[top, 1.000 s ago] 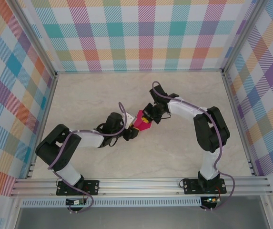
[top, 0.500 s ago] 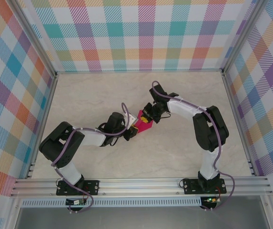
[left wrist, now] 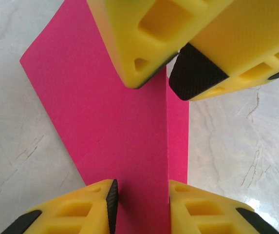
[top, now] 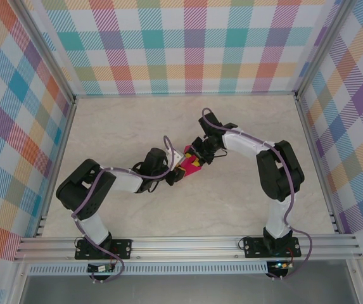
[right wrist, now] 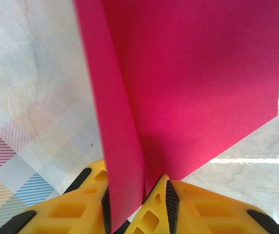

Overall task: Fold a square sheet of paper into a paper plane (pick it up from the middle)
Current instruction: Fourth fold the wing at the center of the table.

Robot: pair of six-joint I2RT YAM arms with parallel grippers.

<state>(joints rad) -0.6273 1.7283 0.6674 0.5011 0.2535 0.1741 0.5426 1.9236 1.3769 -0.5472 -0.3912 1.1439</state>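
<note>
The square sheet of paper point(top: 191, 166) sits about the middle of the desk point(top: 137, 126), bent along one long crease point(left wrist: 167, 146) into a wide flap and a narrow one. I cannot tell whether the flaps rest on the desk or hang just clear of it.

At the sheet's near end is my left pincer point(left wrist: 141, 195). It is set narrow, and pink fills the gap from one pad point(left wrist: 112, 204) to the other. Whether those pads truly bite the paper, I cannot tell.

At the sheet's far end is my right pincer point(right wrist: 135, 197), facing my left one along the crease. It is narrow too, with the raised fold standing between its pads point(right wrist: 171, 200). A slim gap shows on one side, so I judge the fold to be loosely straddled rather than clamped.

I take the step in hand to be setting this centre fold. To do it well, I should have one end firmly pinched before the other end is free, or the thin sheet will spring open. I should keep both pincers in line with the crease and not pull them apart, since the paper would tear or skew. The two flaps should meet edge to edge before I press.
</note>
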